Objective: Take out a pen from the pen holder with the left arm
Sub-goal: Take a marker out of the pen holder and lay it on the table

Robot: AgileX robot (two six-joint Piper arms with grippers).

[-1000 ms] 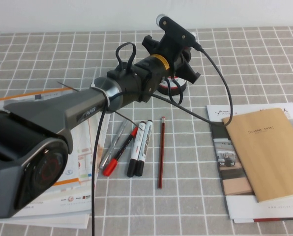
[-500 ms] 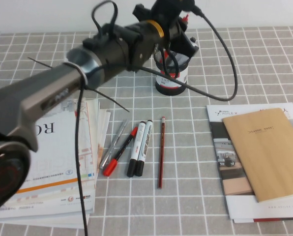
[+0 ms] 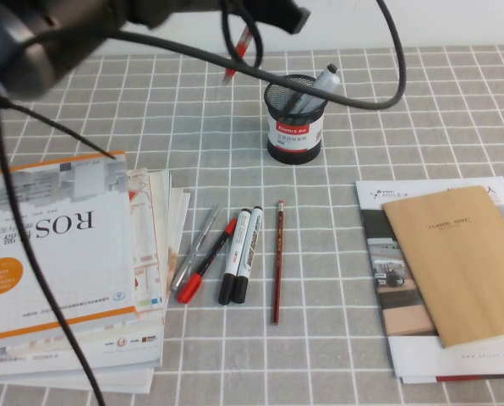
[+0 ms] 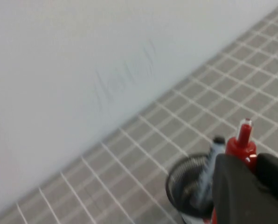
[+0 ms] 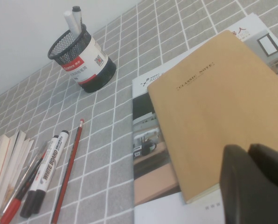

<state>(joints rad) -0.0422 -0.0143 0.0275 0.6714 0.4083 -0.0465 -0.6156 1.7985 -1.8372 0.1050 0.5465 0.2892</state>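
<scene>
The left gripper (image 4: pixel 252 159) is pinching a red-capped pen (image 3: pixel 239 52) between its dark fingers (image 4: pixel 234 184), with the pen's red top poking out above them. It is hanging high over the far part of the table, near the white wall, and the pen is dangling tilted in the air, clear of the pen holder (image 3: pixel 296 127) and a little to its left. The black mesh holder is standing upright on the grey checked table (image 3: pixel 379 355), and a grey marker (image 3: pixel 320 85) is leaning inside it against the rim.

Nearer the robot, a silver pen (image 3: pixel 199 244), a red-and-black pen (image 3: pixel 206 260), two white markers (image 3: pixel 242 254) and a red pencil (image 3: pixel 277 262) are lying side by side on the cloth. A stack of books (image 3: pixel 57 254) is sitting to their left.

The right gripper (image 5: pixel 253 157) is hovering on the right side with its fingers pressed together and nothing between them, short of a brown notebook (image 3: pixel 463 262) that is lying on a printed brochure (image 3: pixel 387 279)
</scene>
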